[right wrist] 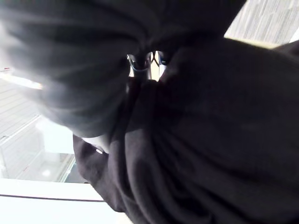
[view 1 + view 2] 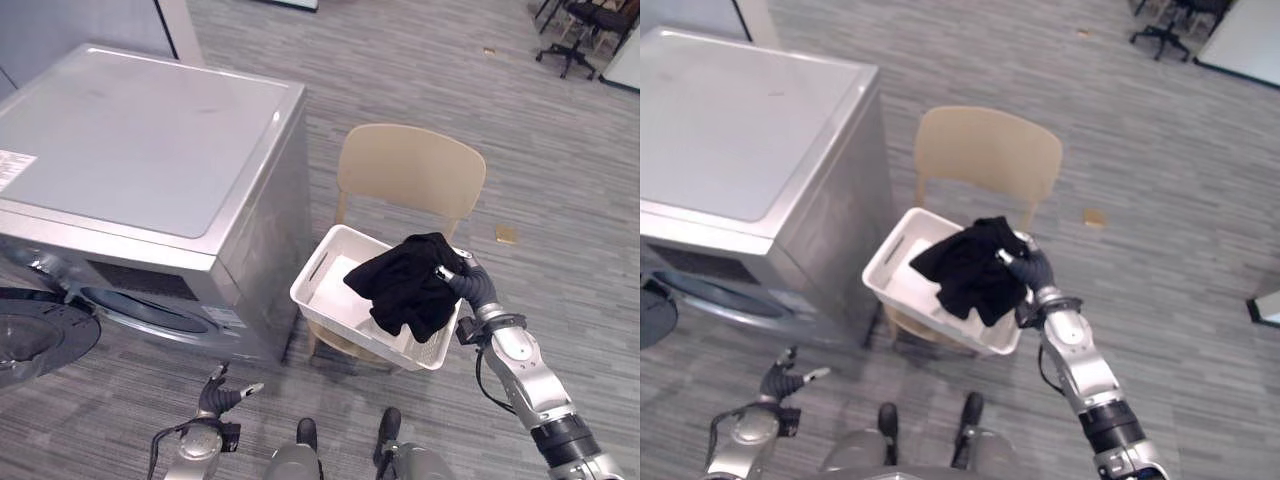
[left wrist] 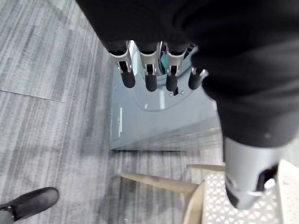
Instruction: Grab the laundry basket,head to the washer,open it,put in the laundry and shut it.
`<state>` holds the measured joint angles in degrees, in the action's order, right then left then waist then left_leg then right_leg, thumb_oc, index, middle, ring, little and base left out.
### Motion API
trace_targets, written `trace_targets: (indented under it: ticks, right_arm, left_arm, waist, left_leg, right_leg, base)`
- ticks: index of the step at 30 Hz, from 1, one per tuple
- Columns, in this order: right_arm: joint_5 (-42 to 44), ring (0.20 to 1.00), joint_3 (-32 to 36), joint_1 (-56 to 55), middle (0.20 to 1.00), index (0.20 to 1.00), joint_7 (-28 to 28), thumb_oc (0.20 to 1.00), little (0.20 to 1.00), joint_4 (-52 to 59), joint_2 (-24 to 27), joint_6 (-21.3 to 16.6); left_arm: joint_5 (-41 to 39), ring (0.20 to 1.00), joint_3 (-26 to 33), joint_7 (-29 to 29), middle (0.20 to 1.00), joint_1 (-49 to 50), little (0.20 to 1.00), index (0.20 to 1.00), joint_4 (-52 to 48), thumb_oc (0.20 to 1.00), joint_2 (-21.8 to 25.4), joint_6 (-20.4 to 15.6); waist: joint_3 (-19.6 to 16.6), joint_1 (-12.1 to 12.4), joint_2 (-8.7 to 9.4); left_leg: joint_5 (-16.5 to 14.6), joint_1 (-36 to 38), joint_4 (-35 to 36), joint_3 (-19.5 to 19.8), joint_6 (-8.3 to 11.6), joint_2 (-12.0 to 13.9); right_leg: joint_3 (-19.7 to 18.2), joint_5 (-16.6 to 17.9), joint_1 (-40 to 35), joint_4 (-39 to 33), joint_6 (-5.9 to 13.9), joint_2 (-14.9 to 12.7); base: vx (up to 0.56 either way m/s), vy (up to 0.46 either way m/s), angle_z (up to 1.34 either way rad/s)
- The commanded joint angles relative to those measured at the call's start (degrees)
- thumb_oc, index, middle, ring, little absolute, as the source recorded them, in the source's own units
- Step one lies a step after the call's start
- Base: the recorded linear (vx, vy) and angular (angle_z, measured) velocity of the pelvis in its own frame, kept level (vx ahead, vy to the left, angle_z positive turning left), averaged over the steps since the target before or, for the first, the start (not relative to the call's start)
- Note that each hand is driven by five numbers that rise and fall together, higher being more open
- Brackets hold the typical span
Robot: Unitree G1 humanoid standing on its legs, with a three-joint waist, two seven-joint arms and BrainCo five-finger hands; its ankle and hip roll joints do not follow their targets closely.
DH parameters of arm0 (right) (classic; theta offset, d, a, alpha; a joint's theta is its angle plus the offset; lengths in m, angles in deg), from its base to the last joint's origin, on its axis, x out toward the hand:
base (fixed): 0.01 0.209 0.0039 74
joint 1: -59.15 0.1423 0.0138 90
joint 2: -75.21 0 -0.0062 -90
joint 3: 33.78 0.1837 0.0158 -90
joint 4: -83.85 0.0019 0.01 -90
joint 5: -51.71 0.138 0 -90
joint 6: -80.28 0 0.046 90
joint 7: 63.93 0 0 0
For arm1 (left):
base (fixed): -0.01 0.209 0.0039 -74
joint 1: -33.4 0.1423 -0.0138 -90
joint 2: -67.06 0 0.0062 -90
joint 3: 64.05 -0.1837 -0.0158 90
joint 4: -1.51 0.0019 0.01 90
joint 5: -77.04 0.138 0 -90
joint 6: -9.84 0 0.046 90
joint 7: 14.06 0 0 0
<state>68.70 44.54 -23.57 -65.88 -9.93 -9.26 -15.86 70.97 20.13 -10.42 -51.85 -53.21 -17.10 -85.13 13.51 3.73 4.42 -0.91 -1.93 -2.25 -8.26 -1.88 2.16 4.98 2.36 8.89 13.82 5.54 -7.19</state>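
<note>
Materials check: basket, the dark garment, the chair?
Basket: looks like white moulded plastic, with a perforated wall and slot handle.
Garment, gripped by the right hand: soft black fabric, draping in folds, matte.
Chair: beige, smooth one-piece back, probably plastic; could be painted wood.

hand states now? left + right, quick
Left hand: open, fingers relaxed, holding nothing.
Right hand: shut on the black garment, lifted over the white laundry basket.

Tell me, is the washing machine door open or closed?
Open. The round door hangs swung out at the front of the washer, away from the dark opening. The right hand holds black clothing over the basket.
</note>
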Motion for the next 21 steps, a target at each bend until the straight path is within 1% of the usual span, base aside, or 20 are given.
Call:
trace_targets:
  ticks: [1, 2, 3, 4, 5, 6, 7, 8, 9, 10, 12, 13, 14, 15, 16, 17, 18, 19, 21]
  right_arm:
    - [4.1, 0.2, 3.4, 3.3, 0.2, 0.2, 1.4, 0.2, 0.2, 6.2, -0.3, -6.3]
    - [3.9, 0.2, 3.8, 2.8, 0.2, 0.2, 1.0, 0.2, 0.2, 6.8, -0.4, -6.5]
    - [4.2, 0.2, 3.9, 3.4, 0.2, 0.2, 1.1, 0.2, 0.2, 7.2, -0.5, -6.5]
    - [5.5, 0.2, 2.8, 5.0, 0.2, 0.2, 0.8, 0.2, 0.2, 7.2, -1.1, -6.7]
    - [5.5, 0.2, 2.8, 5.1, 0.2, 0.2, 0.8, 0.2, 0.2, 7.1, -1.1, -6.7]
    - [6.2, 0.2, 2.2, 5.8, 0.2, 0.2, 0.1, 0.2, 0.2, 7.0, -1.2, -7.6]
    - [6.4, 0.2, 2.0, 6.4, 0.2, 0.2, 0.1, 0.2, 0.2, 7.4, -1.0, -7.5]
    - [6.4, 0.2, 1.6, 6.9, 0.2, 0.2, 0.3, 0.2, 0.2, 7.9, -0.5, -7.2]
    - [6.1, 0.2, 1.3, 7.6, 0.2, 0.2, -0.2, 0.2, 0.2, 7.4, 0.2, -7.6]
    - [5.8, 0.2, 1.1, 8.0, 0.2, 0.2, -0.5, 0.2, 0.2, 7.4, 0.9, -7.5]
    - [5.1, 0.2, 0.4, 8.4, 0.2, 0.2, -0.4, 0.2, 0.2, 7.7, 2.0, -7.1]
    - [5.0, 0.2, 0.0, 8.5, 0.2, 0.2, -0.2, 0.2, 0.2, 7.9, 2.3, -6.9]
    - [5.0, 0.2, -0.4, 8.6, 0.2, 0.2, 0.3, 0.2, 0.2, 8.5, 2.6, -6.9]
    - [5.3, 0.2, -1.8, 9.3, 0.2, 0.2, 1.1, 0.2, 0.2, 8.9, 3.1, -7.1]
    - [5.3, 0.2, -1.7, 9.3, 0.2, 0.2, 1.1, 0.2, 0.2, 8.9, 3.1, -7.1]
    - [5.8, 0.2, -3.1, 10.0, 0.2, 0.2, 1.8, 0.2, 0.2, 8.9, 3.4, -7.0]
    - [5.8, 0.2, -3.1, 10.1, 0.2, 0.2, 1.8, 0.2, 0.2, 8.9, 3.4, -7.0]
    - [6.2, 0.2, -3.6, 10.6, 0.2, 0.2, 1.9, 0.2, 0.2, 8.6, 3.3, -6.9]
    - [6.5, 0.2, -5.3, 12.1, 0.2, 0.2, 2.1, 0.2, 0.2, 8.4, 3.0, -6.9]
  left_arm:
    - [1.4, 1.0, -2.2, 0.6, 1.0, -1.9, 1.0, 1.0, -1.2, 1.0, 1.5, -2.2]
    - [1.4, 1.0, -2.2, 0.7, 1.0, -1.8, 1.0, 1.0, -1.8, 1.0, 1.7, -2.3]
    - [1.0, 1.0, -2.6, 0.9, 1.0, -1.6, 1.0, 1.0, -3.3, 1.0, 2.0, -2.6]
    - [0.4, 1.0, -2.4, 1.1, 1.0, -1.3, 1.0, 1.0, -5.2, 1.0, 2.0, -2.8]
    - [0.4, 1.0, -2.4, 1.1, 1.0, -1.3, 1.0, 1.0, -5.2, 1.0, 2.0, -2.8]
    - [0.0, 1.0, -2.5, 1.8, 1.0, -0.9, 1.0, 1.0, -6.4, 1.0, 1.8, -3.3]
    - [-0.3, 1.0, -2.5, 1.4, 1.0, -0.8, 1.0, 1.0, -7.6, 1.0, 1.7, -3.2]
    - [-0.4, 1.0, -2.4, 1.6, 1.0, -0.8, 1.0, 1.0, -8.8, 1.0, 1.3, -3.4]
    - [-0.9, 1.0, -2.5, 2.0, 1.0, -1.2, 1.0, 1.0, -9.4, 1.0, 0.9, -3.7]
    - [-1.1, 1.0, -2.9, 1.9, 1.0, -1.6, 1.0, 1.0, -10.3, 1.0, 0.6, -4.0]
    - [-0.4, 1.0, -3.9, 1.5, 1.0, -2.0, 1.0, 1.0, -13.3, 1.0, 0.5, -4.5]
    - [0.1, 1.0, -4.4, 1.3, 1.0, -2.2, 1.0, 1.0, -14.9, 1.0, 0.8, -4.9]
    - [1.0, 1.0, -5.0, 0.9, 1.0, -2.4, 1.0, 1.0, -16.8, 1.0, 1.4, -5.5]
    - [3.0, 1.0, -6.8, 0.6, 1.0, -3.4, 1.0, 1.0, -19.7, 1.0, 2.1, -6.5]
    - [3.0, 1.0, -6.8, 0.6, 1.0, -3.4, 1.0, 1.0, -19.7, 1.0, 2.1, -6.5]
    - [4.5, 1.0, -8.8, 0.9, 1.0, -5.4, 1.0, 1.0, -22.4, 1.0, 2.8, -7.1]
    - [4.5, 1.0, -8.8, 0.9, 1.0, -5.4, 1.0, 1.0, -22.4, 1.0, 2.8, -7.1]
    - [5.1, 1.0, -10.2, 1.1, 1.0, -6.7, 1.0, 1.0, -23.4, 1.0, 2.9, -7.5]
    - [6.2, 1.0, -12.2, 1.4, 1.0, -8.7, 1.0, 1.0, -24.8, 1.0, 2.7, -7.8]
  waist:
    - [-2.7, 1.8, -2.36]
    - [-3.5, 2.0, -2.24]
    - [-3.8, 2.5, -2.08]
    - [-4.3, 3.4, -2.05]
    - [-4.3, 3.4, -2.07]
    - [-4.1, 4.4, -2.25]
    - [-4.0, 4.5, -2.56]
    - [-3.4, 4.7, -3.16]
    - [-2.5, 4.8, -3.74]
    - [-1.9, 4.7, -3.83]
    - [-1.6, 3.8, -3.41]
    - [-1.7, 3.4, -2.95]
    - [-1.6, 3.1, -2.38]
    - [-1.6, 2.3, -1.25]
    - [-1.7, 2.2, -1.28]
    - [-2.2, 1.2, -0.83]
    - [-2.2, 1.2, -0.83]
    - [-2.7, 0.5, -0.87]
    - [-3.7, 0.1, -0.84]
  left_leg:
    - [3.0, -3.6, 1.7, 6.3, 1.49, -1.7]
    - [3.7, -4.4, 2.0, 7.1, 1.76, -1.8]
    - [5.1, -5.7, 2.2, 8.3, 2.66, -1.8]
    - [7.9, -8.4, 2.8, 9.2, 4.24, -2.0]
    - [8.0, -8.4, 2.9, 9.2, 4.26, -1.9]
    - [9.9, -10.4, 3.2, 9.4, 5.41, -1.5]
    - [11.1, -11.9, 3.5, 9.9, 6.39, -1.3]
    - [12.3, -13.1, 3.9, 10.3, 7.38, -1.1]
    - [13.5, -14.2, 3.9, 10.5, 8.4, -0.9]
    - [13.1, -15.0, 3.6, 9.4, 8.34, -0.7]
    - [10.4, -14.4, 1.9, 5.5, 6.89, 0.1]
    - [9.1, -14.0, -0.2, 4.4, 6.32, 0.5]
    - [7.2, -13.5, -2.7, 3.8, 5.83, 0.6]
    - [2.4, -11.1, -6.5, 3.8, 5.4, 0.6]
    - [2.6, -11.2, -6.5, 3.9, 5.39, 0.6]
    - [-0.3, -7.6, -7.3, 2.9, 5.53, 1.7]
    - [0.0, -7.6, -7.1, 2.9, 5.51, 1.6]
    - [0.2, -5.9, -6.1, 2.6, 5.76, 2.1]
    - [0.7, -5.0, -3.9, 1.9, 5.83, 2.1]
  right_leg:
    - [-1.3, -6.1, -4.5, 6.0, 3.06, 2.4]
    - [-2.2, -7.4, -5.9, 4.8, 2.63, 2.9]
    - [-3.2, -10.3, -8.3, 1.7, 1.44, 4.0]
    - [-3.5, -11.7, -10.8, -4.5, 0.05, 5.5]
    - [-3.5, -11.5, -10.9, -4.7, 0.03, 5.5]
    - [-3.7, -12.2, -12.1, -8.4, -0.78, 6.4]
    - [-3.2, -12.2, -12.3, -10.3, -1.24, 7.0]
    - [-2.8, -11.9, -11.8, -11.3, -1.79, 7.7]
    - [-1.8, -11.3, -11.4, -11.6, -1.92, 8.2]
    - [-0.8, -10.8, -10.8, -11.5, -1.94, 8.0]
    - [2.2, -9.4, -9.6, -12.0, -1.51, 6.8]
    - [3.4, -8.8, -9.4, -12.6, -1.38, 6.3]
    - [4.4, -8.3, -9.1, -12.9, -1.43, 5.5]
    - [6.0, -7.6, -8.9, -13.3, -1.57, 4.3]
    - [6.1, -7.5, -8.8, -13.3, -1.57, 4.3]
    - [7.8, -7.3, -8.7, -13.6, -1.63, 3.7]
    - [7.9, -7.2, -8.6, -13.7, -1.64, 3.7]
    - [8.8, -7.1, -8.7, -13.9, -1.55, 3.6]
    - [9.6, -6.7, -9.0, -14.4, -1.33, 3.6]
  base:
    - [-0.19, -0.175, 0.72]
    - [-0.19, -0.207, 0.88]
    - [-0.29, -0.31, 1.0]
    - [-0.23, -0.245, 0.82]
    - [-0.29, -0.283, 0.63]
    - [-0.21, -0.191, 0.31]
    - [-0.31, -0.25, 0.22]
    - [-0.32, -0.171, 0.22]
    - [-0.34, -0.123, 0.45]
    - [-0.36, -0.071, 0.58]
    - [-0.3, -0.032, 0.61]
    - [-0.23, -0.039, 0.63]
    - [-0.21, -0.057, 0.97]
    - [-0.15, -0.043, 1.0]
    - [-0.13, -0.015, 1.12]
    - [-0.06, 0.014, 0.81]
    - [-0.05, 0.039, 0.87]
    - [0.01, 0.055, 0.66]
    - [0.03, 0.081, 0.5]
